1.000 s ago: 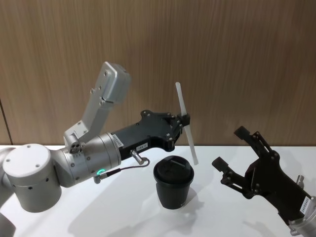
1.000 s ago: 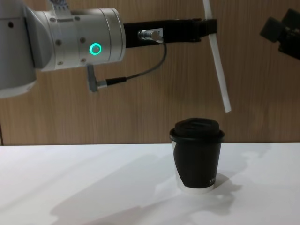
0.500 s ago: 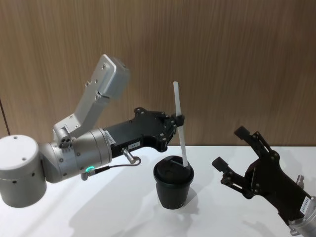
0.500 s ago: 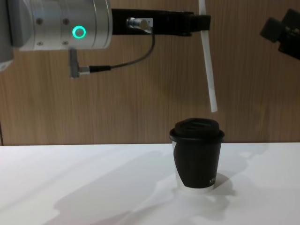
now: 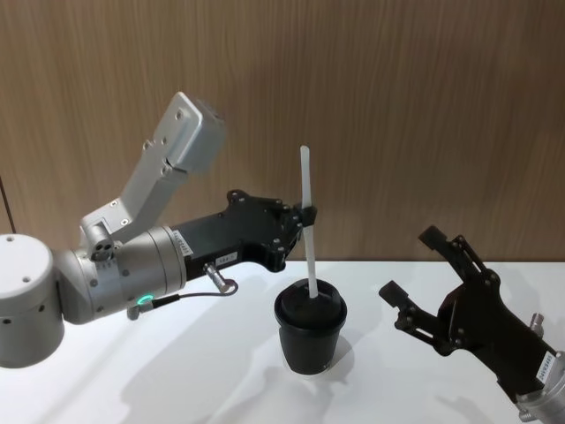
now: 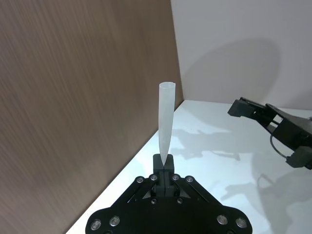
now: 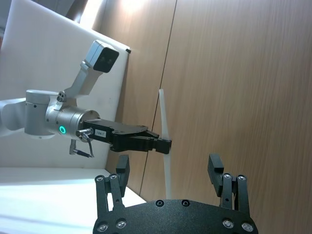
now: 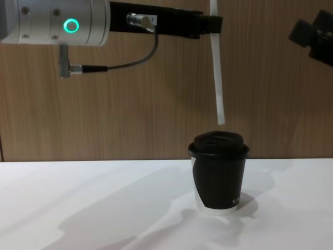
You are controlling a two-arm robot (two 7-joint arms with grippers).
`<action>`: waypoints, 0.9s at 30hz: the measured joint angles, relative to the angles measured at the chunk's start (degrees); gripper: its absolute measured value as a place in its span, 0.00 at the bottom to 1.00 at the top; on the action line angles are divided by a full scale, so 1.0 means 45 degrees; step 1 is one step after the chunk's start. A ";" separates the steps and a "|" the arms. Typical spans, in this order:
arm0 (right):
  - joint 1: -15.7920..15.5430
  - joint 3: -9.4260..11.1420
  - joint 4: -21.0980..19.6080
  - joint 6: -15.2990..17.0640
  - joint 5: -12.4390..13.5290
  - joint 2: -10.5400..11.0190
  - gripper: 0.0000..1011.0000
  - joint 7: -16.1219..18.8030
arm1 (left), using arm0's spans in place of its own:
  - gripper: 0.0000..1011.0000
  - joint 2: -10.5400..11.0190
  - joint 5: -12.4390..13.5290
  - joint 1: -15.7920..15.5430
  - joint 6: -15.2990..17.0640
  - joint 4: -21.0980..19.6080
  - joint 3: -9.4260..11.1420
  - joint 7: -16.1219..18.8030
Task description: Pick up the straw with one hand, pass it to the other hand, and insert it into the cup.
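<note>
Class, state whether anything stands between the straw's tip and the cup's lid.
Nothing visible does. The left gripper holds the straw nearly upright over the cup, open air between tip and lid; the right gripper sits open, off to the side.

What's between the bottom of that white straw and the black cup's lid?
Nothing. The chest view shows a bare gap of air between the tip of the straw and the cup below it, with the wooden wall behind.
</note>
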State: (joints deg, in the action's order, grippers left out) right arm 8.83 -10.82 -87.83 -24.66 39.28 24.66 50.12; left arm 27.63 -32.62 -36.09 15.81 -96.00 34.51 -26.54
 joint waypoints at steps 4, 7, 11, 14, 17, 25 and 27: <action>-0.0001 0.0000 0.0000 0.0000 0.0001 0.0000 0.99 0.0000 | 0.00 0.0050 0.0100 0.0022 0.0103 -0.0034 -0.0031 0.0039; 0.0000 0.0000 0.0000 0.0000 0.0000 0.0000 0.99 0.0001 | 0.00 0.0063 0.0166 0.0038 0.0152 -0.0036 -0.0045 0.0050; 0.0000 0.0000 0.0000 0.0000 0.0000 0.0000 0.99 0.0000 | 0.00 0.0059 0.0228 0.0048 0.0199 -0.0019 -0.0059 0.0051; 0.0000 0.0000 0.0000 0.0000 0.0000 0.0000 0.99 0.0001 | 0.00 0.0040 0.0274 0.0054 0.0227 0.0024 -0.0065 0.0044; -0.0001 0.0000 0.0000 0.0000 0.0000 0.0000 0.99 0.0001 | 0.00 0.0022 0.0318 0.0057 0.0242 0.0065 -0.0069 0.0030; 0.0000 0.0000 0.0000 0.0000 0.0000 0.0000 0.99 0.0000 | 0.00 -0.0034 0.0414 0.0068 0.0298 0.0168 -0.0087 -0.0058; -0.0001 0.0000 0.0000 -0.0001 0.0000 0.0000 0.99 0.0000 | 0.00 -0.0048 0.0442 0.0070 0.0327 0.0191 -0.0093 -0.0086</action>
State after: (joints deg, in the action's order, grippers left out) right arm 8.83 -10.81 -87.83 -24.66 39.28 24.67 50.12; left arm 27.41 -30.63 -35.78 17.28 -95.14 34.09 -26.93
